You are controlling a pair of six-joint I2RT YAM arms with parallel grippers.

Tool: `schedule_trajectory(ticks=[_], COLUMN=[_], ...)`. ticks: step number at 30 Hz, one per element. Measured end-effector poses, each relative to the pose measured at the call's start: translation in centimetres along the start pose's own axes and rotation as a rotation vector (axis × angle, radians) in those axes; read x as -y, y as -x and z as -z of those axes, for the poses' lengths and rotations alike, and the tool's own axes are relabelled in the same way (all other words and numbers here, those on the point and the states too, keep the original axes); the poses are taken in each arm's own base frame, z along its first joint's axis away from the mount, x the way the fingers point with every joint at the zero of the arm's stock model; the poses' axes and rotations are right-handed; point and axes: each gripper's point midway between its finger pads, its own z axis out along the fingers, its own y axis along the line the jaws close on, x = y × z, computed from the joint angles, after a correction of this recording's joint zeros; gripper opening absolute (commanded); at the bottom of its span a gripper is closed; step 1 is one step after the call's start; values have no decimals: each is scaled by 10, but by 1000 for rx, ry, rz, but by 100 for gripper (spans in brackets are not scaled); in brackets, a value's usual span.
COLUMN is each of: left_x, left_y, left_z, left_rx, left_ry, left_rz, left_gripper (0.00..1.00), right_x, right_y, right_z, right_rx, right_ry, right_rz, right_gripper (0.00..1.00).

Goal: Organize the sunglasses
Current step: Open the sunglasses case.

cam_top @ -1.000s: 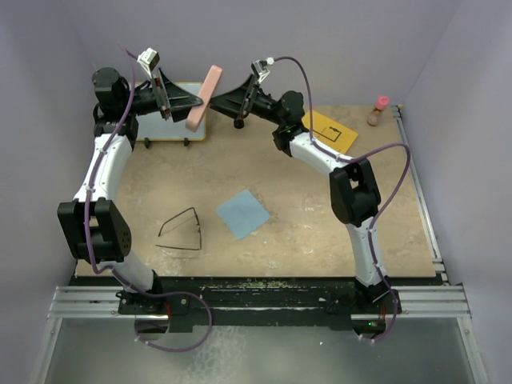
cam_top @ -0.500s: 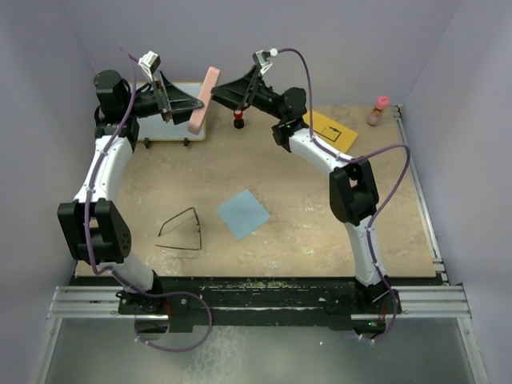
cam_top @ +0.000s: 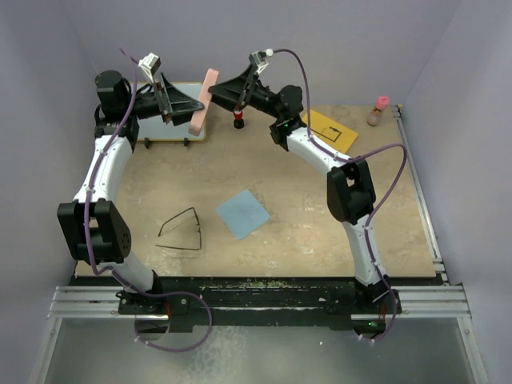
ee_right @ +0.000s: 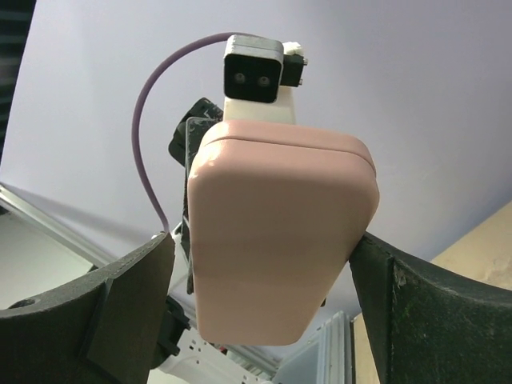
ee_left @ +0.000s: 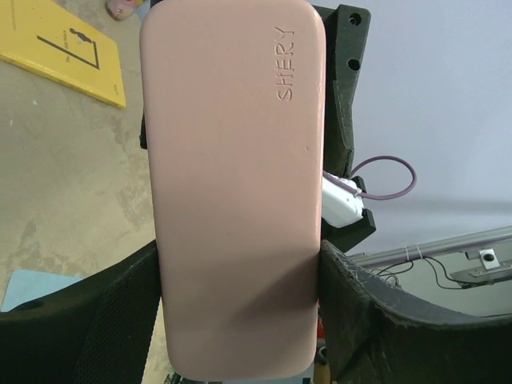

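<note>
**A:** Top external view first. Where are the thin dark wire-framed sunglasses (cam_top: 196, 232)?

**B:** They lie flat on the tan surface (cam_top: 320, 232) towards the front left, temple arms splayed open. They are well apart from both arms. A light blue square cloth (cam_top: 242, 213) lies near them on the right. At the back, the left jaws hold a pinkish-brown hard case (cam_top: 203, 99) in the air, and the right jaws reach it from the other side.

**A:** How will the glasses handle?

**B:** Light, springy and easily bent, I'd judge, with lenses that smear. Better to take them at the bridge or the front rim than by a temple tip. Wire lying flat gives little to pinch.

**A:** Anything in the way?

**B:** Nothing crowds the glasses. A flat yellow card (cam_top: 330, 130), a small pink-capped bottle (cam_top: 378, 111) and a white framed board (cam_top: 178, 126) sit along the back.

**A:** Left wrist view?

**B:** The case (ee_left: 236, 192) fills it, lid closed, pinched across its width by the left jaws.

**A:** Right wrist view?

**B:** The case (ee_right: 276, 232) shows end-on. The right jaws are spread to either side of it with a sliver of gap on one side, so I'd say they are not clamped. The case needs opening before the glasses can go in.
</note>
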Motion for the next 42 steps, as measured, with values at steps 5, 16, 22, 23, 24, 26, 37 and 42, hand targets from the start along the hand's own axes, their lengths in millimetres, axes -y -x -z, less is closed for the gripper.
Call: schedule_trajectory(ticks=[5, 16, 22, 23, 24, 26, 37, 42], left_x=[-6, -2, -3, -4, -4, -1, 19, 1], left_y=[0, 0, 6, 9, 10, 14, 10, 7], left_z=[0, -1, 11, 15, 18, 24, 34, 37], left_rx=[3, 2, 69, 82, 92, 109, 156, 225], left_ry=[46, 46, -59, -67, -73, -89, -168, -180], left_rz=[-16, -12, 122, 151, 167, 193, 256, 364], left_gripper=[4, 4, 4, 4, 4, 5, 4, 4], right_x=[9, 13, 20, 20, 21, 17, -6, 9], right_y=[-1, -4, -7, -9, -11, -14, -22, -29], right_z=[-3, -3, 0, 0, -1, -2, 2, 7], right_rx=[-8, -13, -11, -13, -15, -18, -26, -34], right_ry=[-46, -69, -27, -17, -7, 20, 193, 197], right_rz=[-24, -57, -89, -93, -97, -90, -65, -95], right_gripper=[61, 0, 0, 0, 0, 0, 0, 0])
